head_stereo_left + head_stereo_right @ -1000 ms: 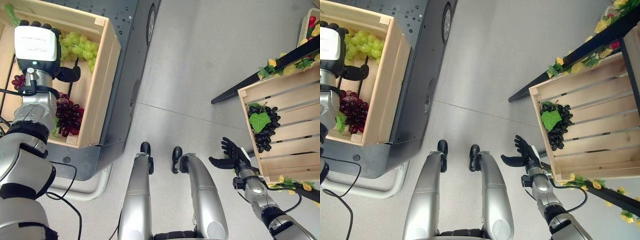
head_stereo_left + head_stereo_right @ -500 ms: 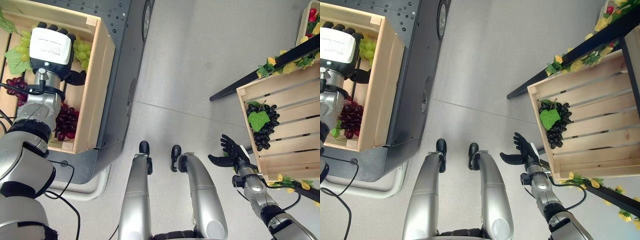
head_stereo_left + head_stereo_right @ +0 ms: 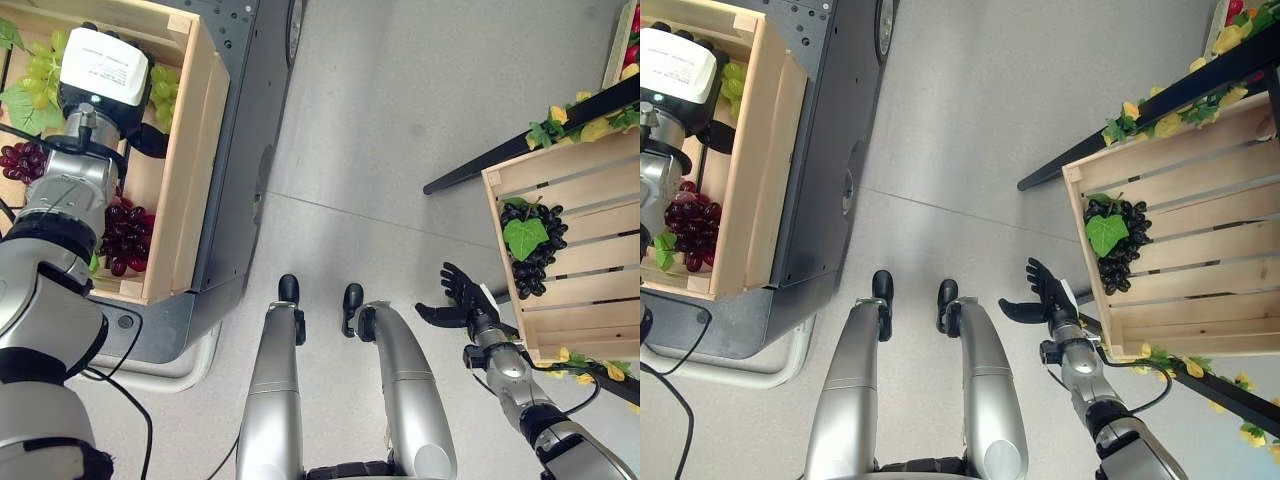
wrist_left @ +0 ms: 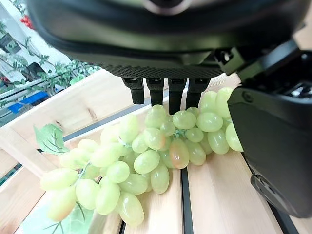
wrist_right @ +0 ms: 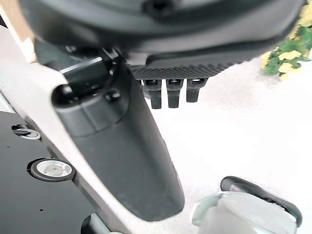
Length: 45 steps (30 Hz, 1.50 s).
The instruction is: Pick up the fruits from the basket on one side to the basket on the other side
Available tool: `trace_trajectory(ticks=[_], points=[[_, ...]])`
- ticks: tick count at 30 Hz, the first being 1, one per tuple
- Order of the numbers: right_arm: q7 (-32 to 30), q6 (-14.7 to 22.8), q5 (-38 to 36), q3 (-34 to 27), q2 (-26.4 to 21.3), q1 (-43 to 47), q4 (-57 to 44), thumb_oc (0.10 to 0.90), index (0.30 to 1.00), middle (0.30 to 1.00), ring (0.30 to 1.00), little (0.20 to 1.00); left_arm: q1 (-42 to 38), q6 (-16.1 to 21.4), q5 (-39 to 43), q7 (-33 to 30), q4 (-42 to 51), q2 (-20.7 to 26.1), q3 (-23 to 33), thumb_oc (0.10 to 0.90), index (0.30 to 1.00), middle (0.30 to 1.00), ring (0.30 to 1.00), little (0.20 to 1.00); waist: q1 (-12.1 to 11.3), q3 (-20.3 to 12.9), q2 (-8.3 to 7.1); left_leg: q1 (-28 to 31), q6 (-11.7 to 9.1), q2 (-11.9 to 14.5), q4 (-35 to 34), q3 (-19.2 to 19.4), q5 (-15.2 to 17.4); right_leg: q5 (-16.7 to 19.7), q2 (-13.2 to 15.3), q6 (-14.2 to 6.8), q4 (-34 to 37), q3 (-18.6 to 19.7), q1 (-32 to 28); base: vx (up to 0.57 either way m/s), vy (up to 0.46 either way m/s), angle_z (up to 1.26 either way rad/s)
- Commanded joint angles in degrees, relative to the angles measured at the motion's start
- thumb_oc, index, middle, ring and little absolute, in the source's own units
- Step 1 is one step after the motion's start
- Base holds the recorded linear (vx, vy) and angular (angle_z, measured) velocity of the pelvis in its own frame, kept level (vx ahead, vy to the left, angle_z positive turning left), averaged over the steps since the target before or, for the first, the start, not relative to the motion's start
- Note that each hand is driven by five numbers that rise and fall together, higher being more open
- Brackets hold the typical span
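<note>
A wooden crate on my left holds a bunch of green grapes and dark red grapes. My left hand hangs over the green bunch with straight fingers just above it, thumb spread to the side, gripping nothing. On my right a slatted wooden crate contains a black grape bunch with a green leaf. My right hand hovers open over the floor beside that crate, holding nothing.
The left crate rests on a dark grey cart. A black rail with yellow flowers and leaves runs behind the right crate. Bare grey floor lies between the two crates.
My left hand has moved further into the left crate, over the green grapes. The camera has shifted slightly. My right hand stays open in place.
</note>
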State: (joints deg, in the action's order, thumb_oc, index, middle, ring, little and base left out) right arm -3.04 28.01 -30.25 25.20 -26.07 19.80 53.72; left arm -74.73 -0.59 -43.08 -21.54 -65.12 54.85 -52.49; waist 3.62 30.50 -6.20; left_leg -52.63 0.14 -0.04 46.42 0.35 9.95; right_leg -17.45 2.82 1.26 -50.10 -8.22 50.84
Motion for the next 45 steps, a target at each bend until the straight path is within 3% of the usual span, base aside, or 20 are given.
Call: trace_trajectory(ticks=[1,5,6,7,8,16,26,29,35,39,43,45], points=[[-2.31,5.07,-4.07,-1.81,-2.77,-0.56,-2.61,0.8,0.9,0.9,0.9,0.9,-0.34,-7.76,-2.39,7.07,-3.68,1.36,-2.05,0.8,0.9,0.9,0.9,0.9,0.74,-0.71,1.7,3.95,2.13,-2.15,-7.4,3.95,0.73,8.04,-1.48,-2.25,7.0,2.19,-1.45,-0.02,0.031,-0.03],[-2.19,4.94,-4.51,-2.23,-3.29,-0.95,-3.28,0.8,0.9,0.9,0.9,0.9,0.21,-8.83,-2.72,7.86,-3.98,2.39,-1.5,0.8,0.9,0.9,0.9,0.9,0.65,-0.71,2.03,4.02,1.97,-2.24,-7.68,3.86,0.56,8.07,-1.13,-2.22,7.35,2.08,-1.56,0.0,0.0,0.0],[-2.22,4.96,-4.59,-2.25,-3.36,-1.03,-3.47,0.8,0.9,0.9,0.9,0.9,0.27,-7.73,-2.73,7.0,-3.75,2.63,-1.45,0.64,0.66,0.66,0.66,0.66,0.58,-0.71,2.06,4.04,1.97,-2.22,-7.76,3.86,0.55,8.05,-1.04,-2.19,7.43,2.0,-1.58,0.0,0.0,0.0],[-2.26,5.06,-4.72,-2.25,-3.38,-1.13,-3.62,0.8,0.9,0.9,0.9,0.9,0.25,-6.78,-2.59,5.62,-3.48,2.76,-1.5,0.541,0.512,0.512,0.512,0.512,0.54,-0.71,2.08,4.05,1.99,-2.21,-7.77,3.82,0.57,8.04,-0.98,-2.19,7.5,1.94,-1.64,0.0,0.0,0.0],[-2.38,5.2,-4.72,-2.37,-3.21,-1.23,-3.8,0.8,0.9,0.9,0.9,0.9,0.15,-5.79,-2.44,3.94,-3.18,2.7,-1.48,0.4,0.3,0.3,0.3,0.3,0.45,-0.71,1.99,4.11,2.09,-2.26,-7.89,3.64,0.58,8.04,-0.99,-2.23,7.62,1.91,-1.72,-0.03,-0.033,0.02],[-2.85,5.49,-5.76,-2.76,-2.78,-1.54,-5.48,0.8,0.9,0.9,0.9,0.9,0.48,0.88,-5.22,1.76,-1.05,3.61,-1.32,0.4,0.3,0.3,0.3,0.3,-0.21,-0.71,1.59,5.15,2.0,-2.26,-8.51,3.17,0.44,7.88,-0.91,-2.21,7.71,1.13,-2.98,-0.02,-0.043,0.04],[-3.38,5.54,-5.88,-3.26,-2.78,-2.36,-5.21,0.8,0.9,0.9,0.9,0.9,1.77,6.75,-1.64,-2.59,-2.52,4.62,-0.79,0.4,0.3,0.3,0.3,0.3,-0.29,-0.71,1.39,6.62,1.75,-1.84,-8.76,3.04,0.4,7.28,-0.83,-1.94,7.73,0.73,-4.62,-0.01,-0.016,0.03],[-3.3,5.7,-5.4,-3.67,-2.83,-2.91,-5.33,0.8,0.9,0.9,0.9,0.9,3.0,8.84,1.5,-3.42,-2.35,4.89,0.46,0.4,0.3,0.3,0.3,0.3,-0.33,-0.71,1.48,7.14,1.59,-1.8,-8.79,3.1,0.34,6.98,-0.86,-1.78,7.65,0.73,-5.23,0.0,0.0,0.0],[-3.89,5.67,-5.04,-3.86,-2.5,-3.53,-6.27,0.8,0.9,0.9,0.9,0.9,5.2,8.83,11.69,-6.13,-0.88,5.26,4.47,0.4,0.3,0.3,0.3,0.3,-0.83,-0.71,1.73,8.97,1.61,-2.04,-9.35,3.06,0.52,6.35,-0.82,-1.63,7.91,0.7,-7.14,0.0,-0.007,0.0],[-4.41,5.37,-5.12,-3.34,-1.58,-4.03,-7.34,0.8,0.9,0.9,0.9,0.9,8.47,10.59,25.75,-10.0,-0.95,4.88,13.0,0.4,0.3,0.3,0.3,0.3,-1.43,-0.71,1.54,10.93,1.65,-2.14,-9.39,2.86,0.9,5.72,-0.88,-1.46,7.91,0.84,-9.11,0.02,-0.041,-0.01],[-4.52,6.0,-5.19,-2.97,0.22,-5.45,-8.16,0.8,0.9,0.9,0.9,0.9,13.41,15.59,43.05,-10.91,0.41,3.45,26.4,0.4,0.3,0.3,0.3,0.3,-2.07,-0.71,1.35,14.46,1.88,-2.3,-9.98,2.8,1.51,4.98,-0.94,-1.31,8.34,1.1,-12.37,0.01,-0.052,0.0],[-4.79,5.84,-4.78,-2.97,0.86,-5.72,-8.64,0.8,0.9,0.9,0.9,0.9,14.42,16.68,46.93,-10.66,1.04,2.58,30.28,0.4,0.3,0.3,0.3,0.3,-2.15,-0.71,1.3,15.92,1.99,-2.36,-10.2,2.85,1.81,4.72,-0.94,-1.27,8.44,1.2,-13.57,0.0,-0.031,0.02]])
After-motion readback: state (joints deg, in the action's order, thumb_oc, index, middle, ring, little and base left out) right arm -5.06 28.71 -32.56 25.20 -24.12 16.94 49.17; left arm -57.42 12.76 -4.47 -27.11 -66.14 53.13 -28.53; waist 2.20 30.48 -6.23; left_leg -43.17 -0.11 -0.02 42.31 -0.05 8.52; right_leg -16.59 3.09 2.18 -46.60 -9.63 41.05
